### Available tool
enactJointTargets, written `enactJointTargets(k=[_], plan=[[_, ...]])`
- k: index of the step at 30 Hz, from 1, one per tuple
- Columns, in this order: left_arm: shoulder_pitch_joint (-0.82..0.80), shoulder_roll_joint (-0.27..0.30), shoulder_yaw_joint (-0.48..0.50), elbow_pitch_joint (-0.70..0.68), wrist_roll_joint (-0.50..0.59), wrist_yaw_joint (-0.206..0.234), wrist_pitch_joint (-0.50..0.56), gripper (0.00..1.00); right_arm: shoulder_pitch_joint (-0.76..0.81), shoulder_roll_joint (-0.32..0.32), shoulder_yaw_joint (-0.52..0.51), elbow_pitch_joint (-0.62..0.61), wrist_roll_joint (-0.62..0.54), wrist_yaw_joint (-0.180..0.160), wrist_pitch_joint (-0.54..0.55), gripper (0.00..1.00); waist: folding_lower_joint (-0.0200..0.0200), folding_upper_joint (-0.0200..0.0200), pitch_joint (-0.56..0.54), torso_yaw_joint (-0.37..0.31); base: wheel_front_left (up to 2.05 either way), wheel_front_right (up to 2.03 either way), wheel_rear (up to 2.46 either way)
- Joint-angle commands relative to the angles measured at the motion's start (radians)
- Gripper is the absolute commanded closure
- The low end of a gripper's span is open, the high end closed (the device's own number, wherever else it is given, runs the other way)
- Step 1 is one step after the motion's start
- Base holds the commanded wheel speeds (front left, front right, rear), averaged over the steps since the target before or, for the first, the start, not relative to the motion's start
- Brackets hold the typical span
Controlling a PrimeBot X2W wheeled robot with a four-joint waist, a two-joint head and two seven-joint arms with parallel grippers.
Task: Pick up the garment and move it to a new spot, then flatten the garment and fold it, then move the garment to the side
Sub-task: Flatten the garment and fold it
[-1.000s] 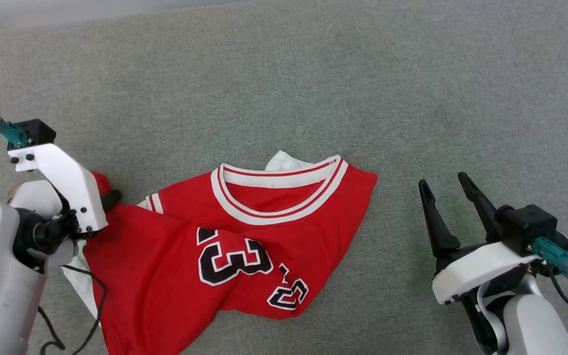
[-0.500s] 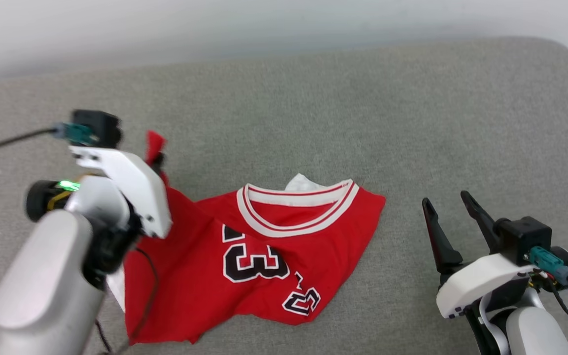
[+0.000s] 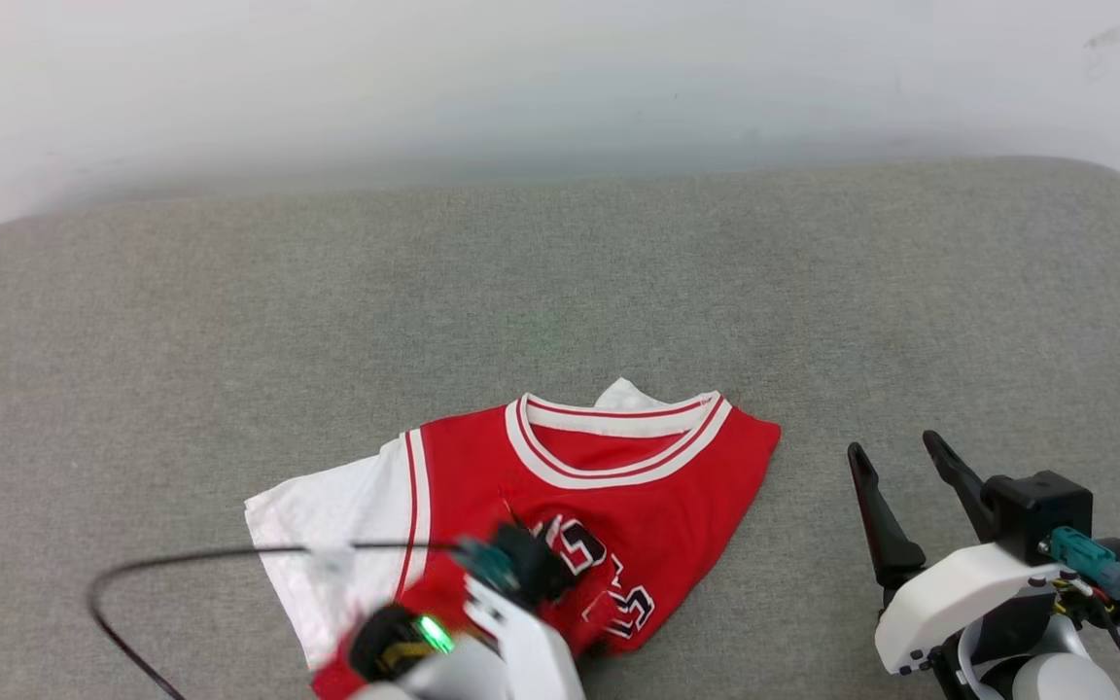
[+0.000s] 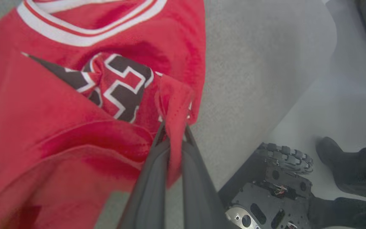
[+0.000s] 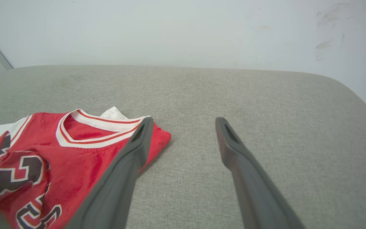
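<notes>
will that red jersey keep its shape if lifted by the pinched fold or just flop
Probably flops: the garment bunches in soft folds around the left gripper, which is shut on one fold. Lifted from that single pinch, the rest would likely hang and drag. Its thin creases suggest it is light.

Open grey surface [image 3: 560,292] behind the garment [image 3: 647,476], bare gap between it and the right pincer [image 3: 893,443], wall [image 3: 521,78] along far edge

garment [image 3: 482,476] red, white sleeve [image 3: 327,525], red-white striped collar [image 3: 609,473]; cushion [image 3: 229,321] grey
</notes>
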Motion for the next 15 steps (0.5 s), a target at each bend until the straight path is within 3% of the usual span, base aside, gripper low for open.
enactJointTargets(k=[1,3,4,5,6,15], plan=[[0.024,-0.017,-0.026,0.016,-0.009,-0.011,0.009,1.0,0.008,0.001,0.002,-0.005,-0.002,-0.001,0.004,0.0,0.0,0.0,-0.006,-0.002,0.0,0.0,0.0],[0.049,-0.046,-0.066,0.048,-0.018,-0.025,0.015,1.0,0.015,0.001,0.007,-0.008,-0.001,-0.001,0.006,0.0,0.0,0.0,-0.01,-0.007,0.0,0.0,0.0],[0.061,-0.059,-0.085,0.075,-0.02,-0.028,0.022,0.81,0.016,0.001,0.009,-0.008,0.001,-0.001,0.007,0.0,0.0,0.0,-0.013,-0.01,0.0,0.0,0.0],[0.064,-0.065,-0.104,0.098,-0.01,-0.037,0.023,0.52,0.017,0.001,0.012,-0.008,0.003,-0.001,0.009,0.0,0.0,0.0,-0.015,-0.014,0.0,0.0,0.0],[0.07,-0.082,-0.113,0.118,-0.017,-0.042,0.012,0.0,0.017,0.001,0.015,-0.008,0.005,-0.001,0.011,0.0,0.0,0.0,-0.016,-0.019,0.0,0.0,0.0],[0.022,-0.142,-0.099,0.217,0.036,-0.065,-0.186,0.0,0.029,0.001,0.007,-0.01,-0.01,-0.001,0.022,0.0,0.0,0.0,-0.051,-0.028,0.0,0.0,0.0]])
